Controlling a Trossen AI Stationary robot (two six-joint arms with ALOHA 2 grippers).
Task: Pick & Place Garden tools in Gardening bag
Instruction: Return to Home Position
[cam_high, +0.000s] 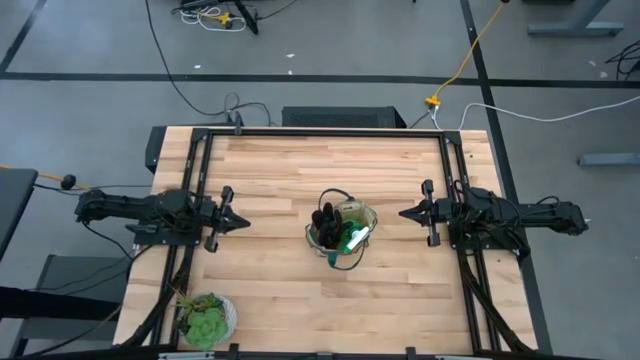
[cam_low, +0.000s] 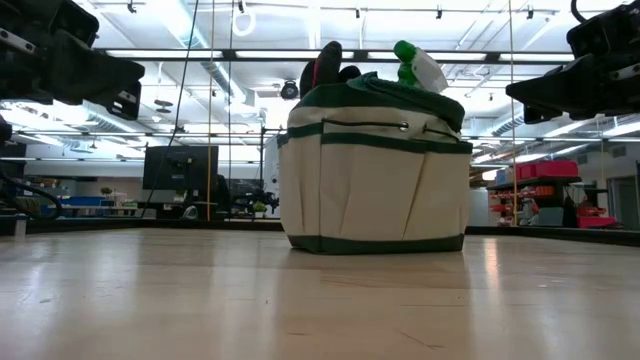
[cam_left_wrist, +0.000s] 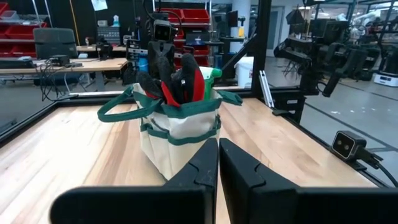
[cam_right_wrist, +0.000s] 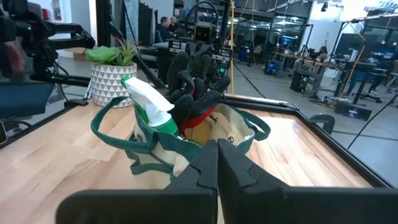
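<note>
The gardening bag (cam_high: 342, 238) stands upright at the centre of the frame on the pale wooden surface (cam_high: 300, 170), its green handles looping outward. Out of its mouth stick the red-and-black glove bundle (cam_high: 325, 220) and the green spray bottle (cam_high: 355, 238), whose white spray head points to the lower left of the frame. What else lies deeper inside is hidden by these two.

The left gripper (cam_high: 243, 222) hangs at the middle left of the frame, well apart from the bag. Its jaws are pressed almost together and hold nothing. The right gripper (cam_high: 403, 212) hangs opposite at the middle right, also well apart from the bag, with its jaws closed and empty. Only bare wood lies between each gripper and the bag.

A leafy plant in a white pot (cam_high: 205, 318) sits in the lower left of the frame, near the surface's edge and below the left arm's base. A black metal frame (cam_high: 320, 132) borders the surface, and cables (cam_high: 470, 55) trail across the floor at the top.
</note>
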